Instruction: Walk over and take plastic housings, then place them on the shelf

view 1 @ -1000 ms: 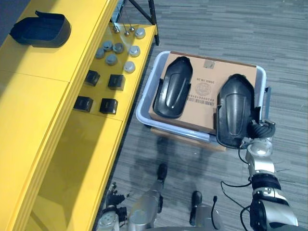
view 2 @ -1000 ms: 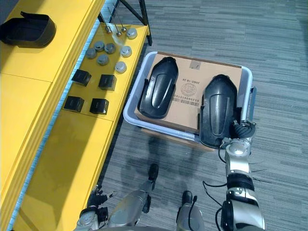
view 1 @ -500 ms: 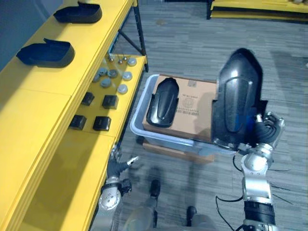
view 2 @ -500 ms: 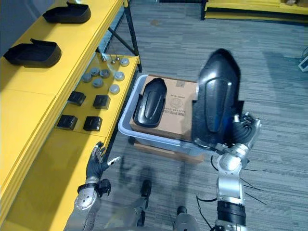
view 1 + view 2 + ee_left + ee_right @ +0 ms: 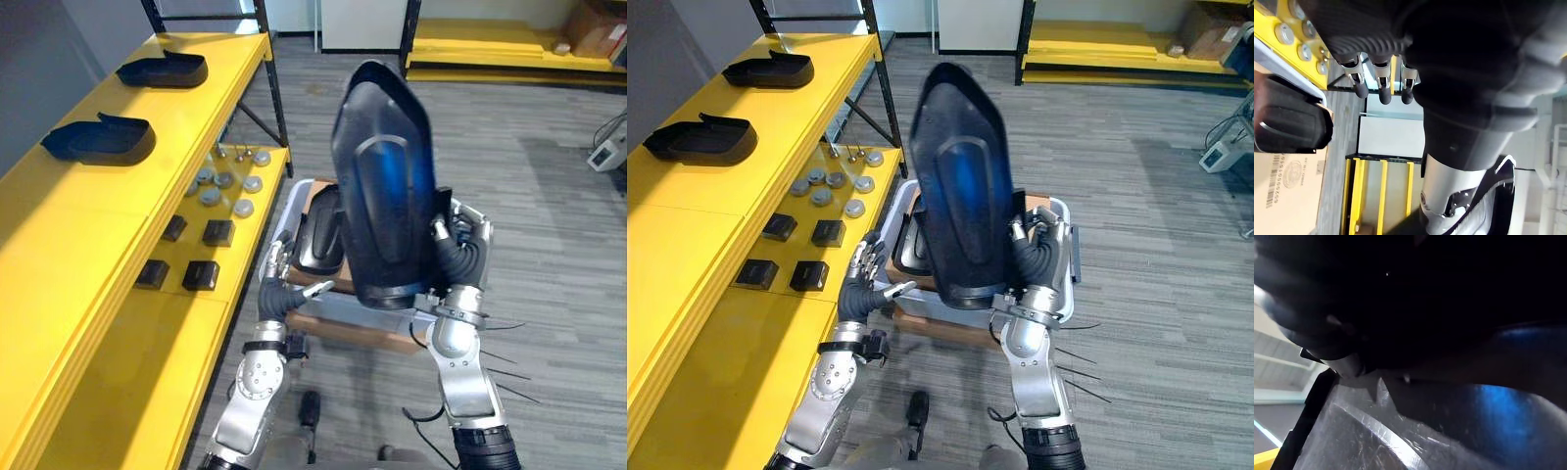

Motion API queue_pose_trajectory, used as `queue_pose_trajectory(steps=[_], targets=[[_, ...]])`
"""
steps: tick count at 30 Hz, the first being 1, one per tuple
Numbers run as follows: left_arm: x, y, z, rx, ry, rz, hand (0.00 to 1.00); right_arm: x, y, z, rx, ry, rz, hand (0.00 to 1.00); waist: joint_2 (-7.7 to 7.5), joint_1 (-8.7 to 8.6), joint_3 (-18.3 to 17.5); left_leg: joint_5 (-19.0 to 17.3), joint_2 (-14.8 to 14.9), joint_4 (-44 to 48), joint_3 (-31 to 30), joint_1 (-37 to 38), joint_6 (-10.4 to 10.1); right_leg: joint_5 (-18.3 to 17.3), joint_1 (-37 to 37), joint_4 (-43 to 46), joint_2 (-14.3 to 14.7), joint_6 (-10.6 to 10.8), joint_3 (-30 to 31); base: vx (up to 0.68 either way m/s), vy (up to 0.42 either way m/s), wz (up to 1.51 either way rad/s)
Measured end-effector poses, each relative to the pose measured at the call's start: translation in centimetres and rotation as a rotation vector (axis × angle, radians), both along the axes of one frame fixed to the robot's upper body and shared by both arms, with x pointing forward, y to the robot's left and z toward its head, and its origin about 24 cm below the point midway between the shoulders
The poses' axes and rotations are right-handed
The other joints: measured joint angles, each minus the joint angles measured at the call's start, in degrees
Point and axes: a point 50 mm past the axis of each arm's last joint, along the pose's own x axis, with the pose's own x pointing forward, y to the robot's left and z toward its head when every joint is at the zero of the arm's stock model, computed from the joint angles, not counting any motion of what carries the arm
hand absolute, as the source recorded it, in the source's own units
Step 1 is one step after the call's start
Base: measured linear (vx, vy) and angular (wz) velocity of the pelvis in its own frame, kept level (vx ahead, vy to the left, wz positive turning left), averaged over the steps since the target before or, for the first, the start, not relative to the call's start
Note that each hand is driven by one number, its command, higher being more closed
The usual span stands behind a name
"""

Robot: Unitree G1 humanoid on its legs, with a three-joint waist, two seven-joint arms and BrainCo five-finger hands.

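Note:
My right hand (image 5: 458, 253) is shut on the lower edge of a large glossy black plastic housing (image 5: 382, 186) and holds it upright in the air above the bin; its dark surface (image 5: 1488, 401) looms close in the right wrist view. A second black housing (image 5: 318, 240) lies on a cardboard sheet (image 5: 1288, 196) inside the pale bin (image 5: 282, 227). My left hand (image 5: 284, 289) hovers open at the bin's near left corner, its fingers (image 5: 1381, 83) straight and touching nothing. Two more black housings (image 5: 98, 140) (image 5: 164, 70) rest on the yellow shelf top (image 5: 59, 225) at the left.
The shelf's lower level holds several small grey round parts (image 5: 225, 186) and black boxes (image 5: 201, 274). A black shelf post (image 5: 269, 73) stands behind the bin. Another yellow rack (image 5: 490, 49) lines the far side, and a white device (image 5: 607, 152) sits at the right on the grey carpet.
The right hand has lifted the housing out of the bin, up and toward the middle. The left hand has risen to the bin's corner. The camera has tilted up.

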Motion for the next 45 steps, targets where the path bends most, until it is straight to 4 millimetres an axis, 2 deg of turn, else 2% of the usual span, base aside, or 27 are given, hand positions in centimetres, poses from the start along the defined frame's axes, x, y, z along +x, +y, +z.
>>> queue_pose_trajectory(steps=[4, 9, 13, 18, 23, 25, 32, 38, 45], targets=[[0.0, 0.1, -1.0, -0.018, 0.051, 0.011, 0.00, -0.4, 0.5, -0.5, 0.002, 0.012, 0.010, 1.00, 0.02, -0.14, -1.14, 0.00, 0.20, -0.01, 0.72, 0.03, 0.00, 0.73, 0.04, -0.82, 0.13, -0.01, 0.53, -0.02, -0.008, -0.10], [-0.1, 0.4, -1.6, -0.006, 0.082, -0.009, 0.00, -0.6, 0.9, -1.3, -0.035, 0.047, 0.046, 1.00, -0.13, -1.38, -1.56, -0.22, 0.39, -0.07, 0.95, 0.02, -0.29, 1.18, 0.04, -1.20, 0.17, 0.05, 0.71, -0.04, -0.004, -0.05], [0.2, -1.6, -1.2, 0.002, 0.074, -0.105, 0.00, -1.1, 3.7, -2.3, -0.061, 0.086, 0.183, 1.00, -0.31, -1.54, -2.45, -0.35, 0.82, -0.37, 1.49, -0.10, -0.44, 1.71, 0.06, -1.99, 0.43, 0.08, 0.98, -0.03, -0.008, -0.07], [0.2, -1.7, -1.2, 0.002, 0.073, -0.112, 0.00, -1.2, 3.5, -3.3, -0.069, 0.131, 0.178, 1.00, -0.50, -1.44, -3.53, -0.35, 0.81, -0.38, 1.48, -0.11, -0.44, 1.72, 0.07, -1.99, 0.43, 0.08, 0.95, 0.00, 0.000, 0.00], [0.5, -0.9, -1.1, 0.001, 0.069, -0.079, 0.00, -1.1, 2.2, -3.9, -0.112, 0.155, 0.107, 1.00, -0.43, -1.34, -4.10, -0.35, 0.80, -0.38, 1.39, -0.13, -0.44, 1.71, 0.14, -1.97, 0.43, 0.09, 0.80, 0.00, 0.000, 0.00], [0.5, -0.7, -1.3, 0.002, 0.074, -0.081, 0.00, -0.8, 0.7, -3.9, -0.120, 0.160, 0.039, 1.00, -0.42, -1.35, -4.16, -0.35, 0.79, -0.38, 1.39, -0.12, -0.44, 1.71, 0.16, -1.95, 0.42, 0.10, 0.79, 0.00, 0.000, 0.00], [0.2, 0.2, -1.9, -0.053, 0.114, -0.058, 0.00, -0.6, -2.4, -3.9, -0.149, 0.174, -0.114, 1.00, -0.34, -1.34, -4.24, -0.33, 0.77, -0.37, 1.20, -0.08, -0.44, 1.70, 0.26, -1.94, 0.44, 0.10, 0.64, 0.00, 0.000, 0.00], [0.1, 0.5, -1.8, -0.157, 0.130, -0.075, 0.00, -0.6, -3.5, -3.8, -0.150, 0.173, -0.159, 1.00, -0.31, -1.35, -4.27, -0.34, 0.70, -0.38, 0.64, 0.08, -0.45, 1.63, 0.71, -1.98, 0.50, 0.16, 0.58, 0.00, -0.002, 0.04], [-0.4, 0.3, -1.3, -0.221, 0.124, -0.093, 0.00, -0.6, -3.1, -3.7, -0.159, 0.168, -0.148, 1.00, 0.20, -1.28, -4.77, -0.34, 0.67, -0.38, 0.52, 0.07, -0.45, 1.62, 0.80, -1.99, 0.51, 0.17, 0.47, 0.00, 0.000, 0.00]])
